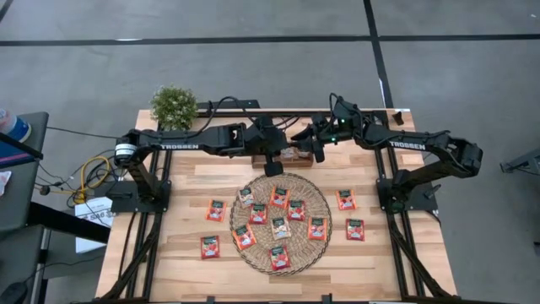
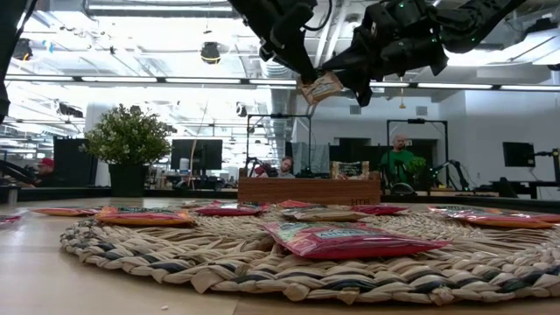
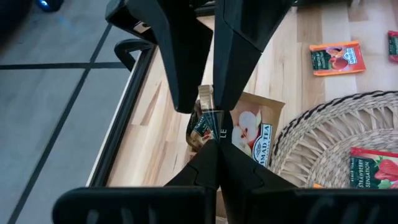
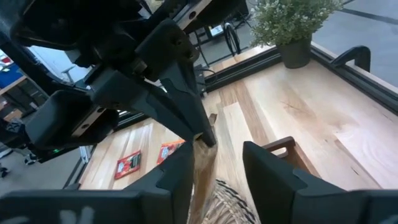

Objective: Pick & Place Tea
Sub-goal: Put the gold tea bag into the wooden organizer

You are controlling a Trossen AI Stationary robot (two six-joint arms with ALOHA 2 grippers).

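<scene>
Low view: the left end effector pinches one beige sachet [image 2: 321, 87].

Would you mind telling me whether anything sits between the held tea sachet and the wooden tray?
Nothing visible does. The beige tea sachet hangs in open air, pinched by the left gripper with the right gripper beside it, directly above the wooden tray.
</scene>
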